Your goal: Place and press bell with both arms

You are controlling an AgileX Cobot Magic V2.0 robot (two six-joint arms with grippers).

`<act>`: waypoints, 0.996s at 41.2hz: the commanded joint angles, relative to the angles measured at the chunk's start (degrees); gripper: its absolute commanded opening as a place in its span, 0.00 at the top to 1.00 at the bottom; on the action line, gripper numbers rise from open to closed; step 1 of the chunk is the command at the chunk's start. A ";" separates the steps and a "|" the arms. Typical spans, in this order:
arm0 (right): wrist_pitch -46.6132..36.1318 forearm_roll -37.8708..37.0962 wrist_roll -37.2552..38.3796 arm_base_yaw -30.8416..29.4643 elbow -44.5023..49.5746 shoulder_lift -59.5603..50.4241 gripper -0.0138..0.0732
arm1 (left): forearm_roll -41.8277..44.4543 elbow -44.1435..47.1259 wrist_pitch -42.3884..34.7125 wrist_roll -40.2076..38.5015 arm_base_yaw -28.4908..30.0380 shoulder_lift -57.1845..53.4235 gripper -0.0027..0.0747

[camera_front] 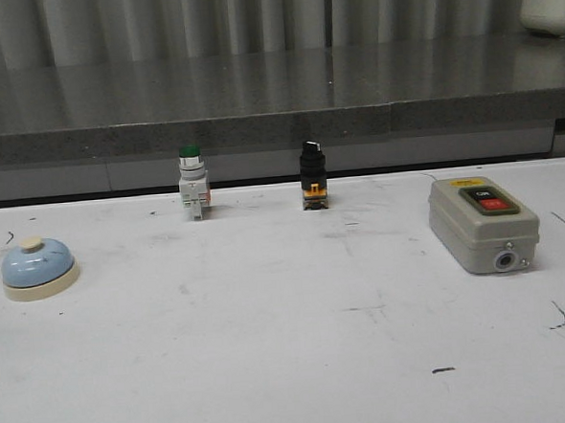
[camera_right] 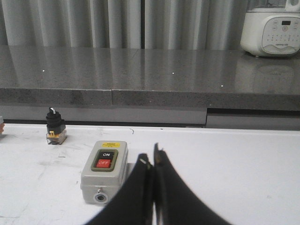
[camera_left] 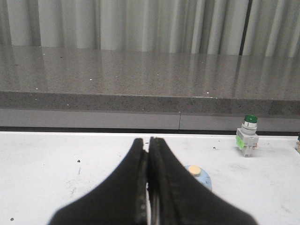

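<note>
The bell (camera_front: 38, 268) is a small light-blue dome on a cream round base ring, with a cream knob on top. It stands upright on the white table, dome up, base flat on the surface. In the left wrist view the bell (camera_left: 198, 176) shows just beyond the closed left gripper (camera_left: 148, 146), partly hidden behind one of its black fingers (camera_left: 173, 187), with only the knob and a slice of dome visible. It is not held.

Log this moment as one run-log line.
phase: pre-grasp | bell: table's left side, untouched | left hand: shut, empty | right hand: shut, empty, near switch box | next: probably left hand opens for bell
</note>
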 commanded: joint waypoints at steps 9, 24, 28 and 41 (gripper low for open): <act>-4.51 -0.38 0.04 -0.19 -0.38 -0.98 0.92 | 0.00 1.49 -4.88 -0.22 -0.07 -0.93 0.99; -4.51 -0.38 0.04 -0.19 -0.38 -0.98 0.92 | 0.00 1.49 -4.88 -0.22 -0.07 -0.93 0.99; -4.51 -0.38 0.04 -0.19 -0.38 -0.98 0.92 | 0.00 1.49 -4.88 -0.22 -0.07 -0.93 0.99; -7.43 -0.38 0.04 -0.19 -0.88 -0.98 0.92 | 0.00 1.12 -15.06 -0.22 -0.07 -0.93 0.99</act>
